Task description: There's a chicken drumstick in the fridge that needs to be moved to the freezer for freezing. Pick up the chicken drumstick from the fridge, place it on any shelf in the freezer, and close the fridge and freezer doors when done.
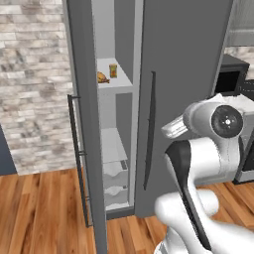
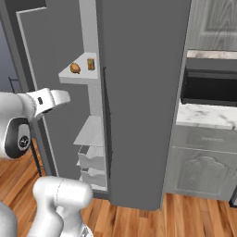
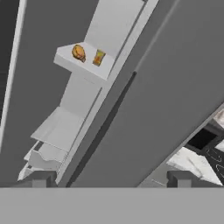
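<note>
The chicken drumstick [image 1: 102, 77] [image 2: 75, 68] [image 3: 78, 52] lies on a pale grey shelf [image 1: 120, 82] [image 3: 85, 70] in the narrow compartment, the freezer, beside a small orange-yellow carton [image 1: 113, 70] [image 3: 99, 57]. The freezer door [image 1: 85, 124] [image 2: 51, 65] stands open to the left. The wider fridge door [image 1: 183, 74] [image 2: 143, 92] on the right is shut, its bar handle [image 1: 149, 129] [image 3: 105, 127] vertical. My gripper [image 3: 111, 181] hangs back from the appliance, open and holding nothing, facing the shut door's left edge well below the drumstick.
Pale drawers [image 1: 115, 183] [image 2: 90, 166] fill the bottom of the open compartment. To the right are a black microwave on a marble counter [image 2: 203, 115] and grey cabinets. A brick wall [image 1: 30, 74] is on the left, behind the open door's handle [image 1: 77, 158].
</note>
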